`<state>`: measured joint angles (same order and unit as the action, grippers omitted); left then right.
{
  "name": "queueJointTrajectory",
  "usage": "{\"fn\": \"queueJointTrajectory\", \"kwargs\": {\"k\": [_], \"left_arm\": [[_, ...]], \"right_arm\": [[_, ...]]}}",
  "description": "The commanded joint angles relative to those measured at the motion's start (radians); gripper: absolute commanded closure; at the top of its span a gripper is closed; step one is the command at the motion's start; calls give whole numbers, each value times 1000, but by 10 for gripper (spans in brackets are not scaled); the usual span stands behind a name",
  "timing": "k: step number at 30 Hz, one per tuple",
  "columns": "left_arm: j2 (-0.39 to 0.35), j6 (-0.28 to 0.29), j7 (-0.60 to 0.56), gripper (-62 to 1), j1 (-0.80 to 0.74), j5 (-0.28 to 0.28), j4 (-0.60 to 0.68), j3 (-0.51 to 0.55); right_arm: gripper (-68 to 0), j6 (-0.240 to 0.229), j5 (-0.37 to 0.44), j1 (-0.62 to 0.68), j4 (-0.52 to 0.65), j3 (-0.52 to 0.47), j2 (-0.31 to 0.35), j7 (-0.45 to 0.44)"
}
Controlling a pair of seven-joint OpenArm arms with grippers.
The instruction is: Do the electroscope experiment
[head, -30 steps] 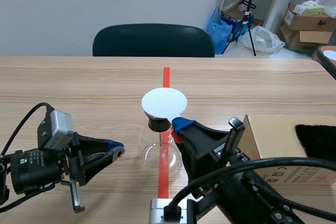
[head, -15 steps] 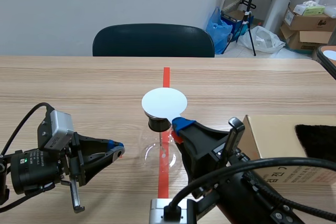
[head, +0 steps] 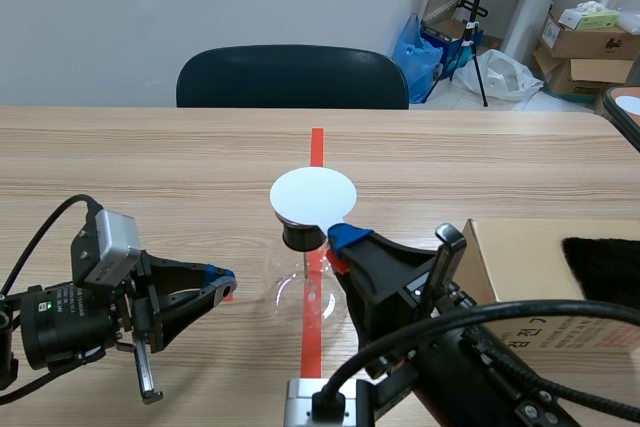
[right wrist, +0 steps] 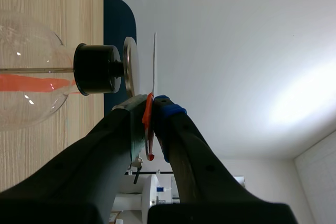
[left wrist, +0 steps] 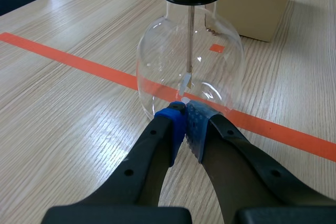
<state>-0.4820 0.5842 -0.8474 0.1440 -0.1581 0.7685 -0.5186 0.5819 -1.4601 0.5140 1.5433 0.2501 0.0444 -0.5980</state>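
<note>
scene: glass electroscope flask (head: 305, 292) is seen on the red tape line, white disc (head: 313, 195) over its black stopper (head: 300, 237) | left wrist: left gripper (left wrist: 185, 124) is closed on nothing, pads touching, just before the flask | right wrist: right gripper (right wrist: 149, 114) is clamped on the white disc's orange strip (right wrist: 148, 109), disc held just above the metal plate (right wrist: 130, 66)

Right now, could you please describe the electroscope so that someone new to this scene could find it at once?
On the wooden table, follow the orange-red tape line down the middle toward the robot. The electroscope stands on it, left of the cardboard box. It alone is clear glass: a round flask with a black stopper and a thin rod inside.
</note>
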Motion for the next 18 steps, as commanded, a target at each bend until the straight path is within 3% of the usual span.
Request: {"fn": "queueJointTrajectory", "kwargs": {"k": [1, 15, 18], "left_arm": [[2, 2, -20, -30, 3, 8, 20, 1], [2, 2, -20, -29, 3, 8, 20, 1], [2, 2, -20, -29, 3, 8, 20, 1]], "right_arm": [[-13, 8, -1, -2, 6, -4, 5, 0], [-13, 8, -1, -2, 6, -4, 5, 3], [-13, 8, -1, -2, 6, -4, 5, 40]]}}
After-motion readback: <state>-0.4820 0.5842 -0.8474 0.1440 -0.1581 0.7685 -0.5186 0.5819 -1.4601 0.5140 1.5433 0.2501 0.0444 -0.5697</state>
